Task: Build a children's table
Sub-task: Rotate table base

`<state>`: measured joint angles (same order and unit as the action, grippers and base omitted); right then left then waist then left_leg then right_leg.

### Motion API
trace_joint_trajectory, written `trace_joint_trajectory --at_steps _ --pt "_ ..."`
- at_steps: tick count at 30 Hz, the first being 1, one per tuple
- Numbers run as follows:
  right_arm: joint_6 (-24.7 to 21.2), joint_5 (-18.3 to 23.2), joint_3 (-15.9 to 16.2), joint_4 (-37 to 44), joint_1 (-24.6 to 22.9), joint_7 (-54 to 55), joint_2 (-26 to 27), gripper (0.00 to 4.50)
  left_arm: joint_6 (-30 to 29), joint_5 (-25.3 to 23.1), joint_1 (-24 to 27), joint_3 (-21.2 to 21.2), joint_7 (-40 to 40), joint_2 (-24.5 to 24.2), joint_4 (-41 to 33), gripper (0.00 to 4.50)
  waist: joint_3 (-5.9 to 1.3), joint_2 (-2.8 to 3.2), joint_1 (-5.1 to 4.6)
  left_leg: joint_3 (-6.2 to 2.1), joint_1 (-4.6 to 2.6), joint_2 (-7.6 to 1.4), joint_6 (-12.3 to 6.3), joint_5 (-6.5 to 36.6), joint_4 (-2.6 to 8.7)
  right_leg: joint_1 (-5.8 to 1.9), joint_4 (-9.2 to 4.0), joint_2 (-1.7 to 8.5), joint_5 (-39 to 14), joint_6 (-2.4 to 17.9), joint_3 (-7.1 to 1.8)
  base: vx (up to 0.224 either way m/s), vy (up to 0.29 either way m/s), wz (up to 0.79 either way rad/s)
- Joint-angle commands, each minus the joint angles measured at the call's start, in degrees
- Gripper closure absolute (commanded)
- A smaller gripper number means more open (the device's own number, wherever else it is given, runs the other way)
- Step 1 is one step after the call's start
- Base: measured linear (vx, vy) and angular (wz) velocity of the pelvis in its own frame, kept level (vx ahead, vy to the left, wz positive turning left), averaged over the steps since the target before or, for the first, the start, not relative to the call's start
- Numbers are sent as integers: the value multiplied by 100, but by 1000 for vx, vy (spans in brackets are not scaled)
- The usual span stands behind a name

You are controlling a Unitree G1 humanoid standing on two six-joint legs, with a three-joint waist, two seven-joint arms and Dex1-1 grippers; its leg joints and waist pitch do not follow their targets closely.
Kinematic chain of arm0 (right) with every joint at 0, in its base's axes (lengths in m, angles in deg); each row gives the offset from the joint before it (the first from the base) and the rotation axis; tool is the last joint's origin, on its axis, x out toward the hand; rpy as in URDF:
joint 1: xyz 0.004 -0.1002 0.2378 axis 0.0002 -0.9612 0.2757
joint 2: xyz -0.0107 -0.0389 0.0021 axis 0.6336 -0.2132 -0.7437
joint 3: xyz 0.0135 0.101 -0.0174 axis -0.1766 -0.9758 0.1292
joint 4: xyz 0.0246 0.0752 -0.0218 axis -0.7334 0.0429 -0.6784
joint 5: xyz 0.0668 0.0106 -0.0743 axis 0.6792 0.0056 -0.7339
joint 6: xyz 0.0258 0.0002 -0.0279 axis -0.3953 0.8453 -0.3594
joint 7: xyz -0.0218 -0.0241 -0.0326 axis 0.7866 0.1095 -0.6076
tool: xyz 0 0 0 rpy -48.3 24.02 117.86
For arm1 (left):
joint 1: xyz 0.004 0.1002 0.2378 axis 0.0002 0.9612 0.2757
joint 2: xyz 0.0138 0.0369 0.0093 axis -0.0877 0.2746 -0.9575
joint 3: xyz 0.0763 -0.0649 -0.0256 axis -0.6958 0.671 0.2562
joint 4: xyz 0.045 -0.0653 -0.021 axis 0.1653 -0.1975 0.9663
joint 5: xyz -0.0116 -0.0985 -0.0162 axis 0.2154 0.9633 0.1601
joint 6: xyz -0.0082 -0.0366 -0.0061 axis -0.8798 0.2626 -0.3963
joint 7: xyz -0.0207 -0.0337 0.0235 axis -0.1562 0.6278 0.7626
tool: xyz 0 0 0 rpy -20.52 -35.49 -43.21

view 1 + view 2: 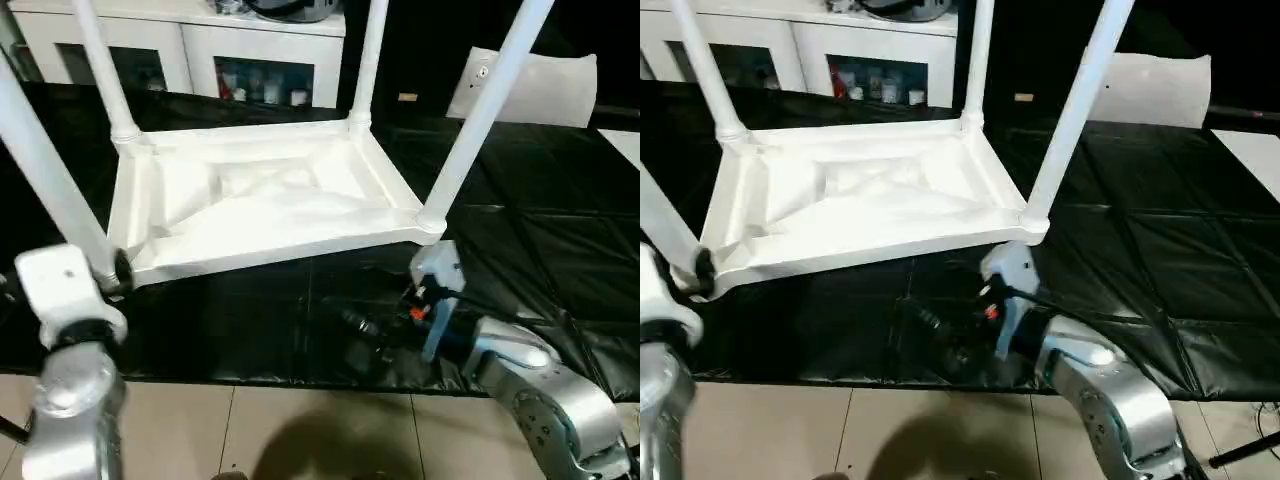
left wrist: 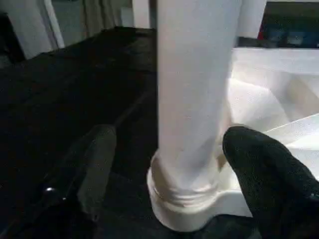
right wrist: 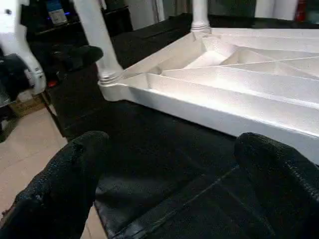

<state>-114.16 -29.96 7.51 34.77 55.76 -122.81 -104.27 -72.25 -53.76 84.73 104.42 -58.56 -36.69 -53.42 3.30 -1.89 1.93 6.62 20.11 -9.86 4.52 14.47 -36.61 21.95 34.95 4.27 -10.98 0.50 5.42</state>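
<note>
The children's table lies upside down on the black mat: its white ribbed tabletop (image 1: 260,200) faces up. Legs stand in the corner sockets: near-left leg (image 1: 50,170), far-left leg (image 1: 100,70), far-right leg (image 1: 368,60), near-right leg (image 1: 480,120). My left gripper (image 2: 182,174) is open around the base of the near-left leg (image 2: 194,99), just above its socket. One of its fingers (image 2: 97,169) stands clear of the tube, the other lies close against it. My right gripper (image 3: 174,184) is open and holds nothing. It hovers low over the mat in front of the tabletop's near edge (image 3: 224,107).
A white cabinet with glass doors (image 1: 200,50) runs along the back. A flat white sheet with a small hole (image 1: 540,85) leans at the back right. The black mat (image 1: 560,250) ends just before the tiled floor (image 1: 300,430) in front of me.
</note>
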Motion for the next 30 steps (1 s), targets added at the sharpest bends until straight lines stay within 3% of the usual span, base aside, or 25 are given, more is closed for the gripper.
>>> trace_joint_trajectory --at_steps 1,9,10,13,18,24,25,30 --pt "58 55 -30 12 92 -13 -50 0 153 190 -260 140 -355 -276 449 37 -264 90 -3 -46 45 -257 -128 972 584 -215 -493 381 -1739 709 -349 0 0 0" --pt "65 13 25 -27 94 -16 -20 0 646 729 -808 176 -1432 -844 1541 31 -312 77 9 -52 52 -283 -79 615 601 -253 -394 409 -1029 894 -363 0 0 0" --pt "61 13 45 -41 100 -28 -20 0 748 795 -868 112 -1730 -974 1733 31 -313 34 2 -44 57 -291 -84 597 603 -258 -394 412 -1000 909 -362 0 0 0" --pt "89 -38 133 -142 150 -80 -38 0 892 1149 -1100 37 -2663 -1299 2415 26 -301 32 30 -19 15 -272 -78 685 621 -224 -417 420 -1299 882 -370 0 0 0" --pt "104 -283 129 -474 272 145 -3 0 1078 1627 -1317 -26 -3894 -1587 3067 12 -290 45 92 -5 -18 -309 53 788 647 -197 -410 440 -1293 924 -380 0 0 0" --pt "323 -873 -73 -1187 521 1004 180 0 824 2238 -1004 -382 -5543 -2028 2863 12 -303 73 136 40 -31 -308 294 822 688 -191 -345 443 -1100 1024 -386 0 0 0" --pt "392 -1043 -103 -1427 609 1257 231 0 695 2367 -919 -491 -5893 -2163 2770 12 -295 28 121 51 -31 -308 336 907 699 -195 -354 446 -1215 1003 -395 0 0 0" --pt "569 -1360 -84 -2009 764 1684 342 0 229 2760 -767 -773 -6370 -2257 2300 12 -312 17 104 84 -27 -311 287 669 692 -223 -333 459 -1036 1091 -405 0 0 0"
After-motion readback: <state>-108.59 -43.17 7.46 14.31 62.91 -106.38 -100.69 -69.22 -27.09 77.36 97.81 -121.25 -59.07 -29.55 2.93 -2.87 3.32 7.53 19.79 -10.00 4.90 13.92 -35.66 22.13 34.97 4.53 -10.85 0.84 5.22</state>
